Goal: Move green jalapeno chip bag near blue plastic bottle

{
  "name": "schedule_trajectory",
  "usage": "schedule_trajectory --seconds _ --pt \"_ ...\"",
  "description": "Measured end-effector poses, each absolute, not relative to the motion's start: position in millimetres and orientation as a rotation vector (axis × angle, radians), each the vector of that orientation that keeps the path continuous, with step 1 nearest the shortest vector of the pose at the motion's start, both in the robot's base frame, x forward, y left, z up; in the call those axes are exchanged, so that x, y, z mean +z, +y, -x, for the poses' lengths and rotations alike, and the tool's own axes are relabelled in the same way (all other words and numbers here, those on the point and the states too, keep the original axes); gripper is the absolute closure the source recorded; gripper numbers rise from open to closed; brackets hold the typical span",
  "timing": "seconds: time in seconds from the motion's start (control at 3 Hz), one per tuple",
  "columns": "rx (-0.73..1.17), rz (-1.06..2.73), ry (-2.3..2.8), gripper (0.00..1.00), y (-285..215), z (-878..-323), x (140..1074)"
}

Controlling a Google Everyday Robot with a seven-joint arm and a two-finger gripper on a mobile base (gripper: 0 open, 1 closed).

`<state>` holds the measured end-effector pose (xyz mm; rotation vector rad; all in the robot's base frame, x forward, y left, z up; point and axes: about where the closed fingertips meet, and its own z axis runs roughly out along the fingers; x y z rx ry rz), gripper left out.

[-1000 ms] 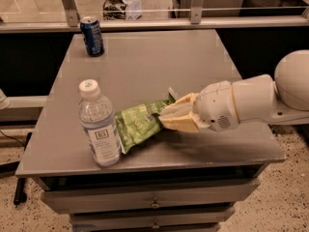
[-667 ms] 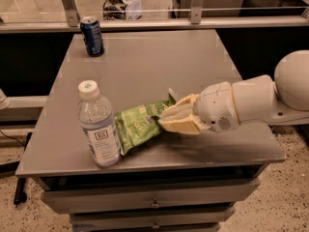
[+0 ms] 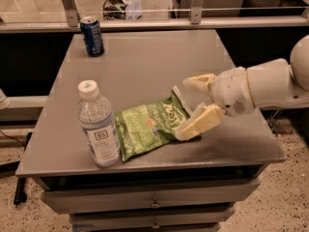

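The green jalapeno chip bag [image 3: 147,127] lies flat on the grey table [image 3: 149,57] near its front edge. Its left end touches or nearly touches the blue plastic bottle [image 3: 98,127], which stands upright at the front left with its white cap on. My gripper [image 3: 193,103] is at the bag's right end, reaching in from the right. It is open, with one cream finger [image 3: 199,80] above and the other [image 3: 200,122] below the bag's white end strip. It holds nothing.
A dark blue soda can [image 3: 92,36] stands at the table's back left corner. Drawers [image 3: 154,202] sit under the tabletop. A railing with glass [image 3: 193,13] runs behind the table.
The gripper was shut on the bag's right end before. Its fingers have now spread apart and let go of the bag, which rests on the table by the bottle.
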<state>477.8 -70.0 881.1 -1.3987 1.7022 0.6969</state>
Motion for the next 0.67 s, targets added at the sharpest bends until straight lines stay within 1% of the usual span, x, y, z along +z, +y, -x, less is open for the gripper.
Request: schedule_trajectory --seconds 0.67 --pt "0.476 1.295 1.66 0.0 -173 -566 938"
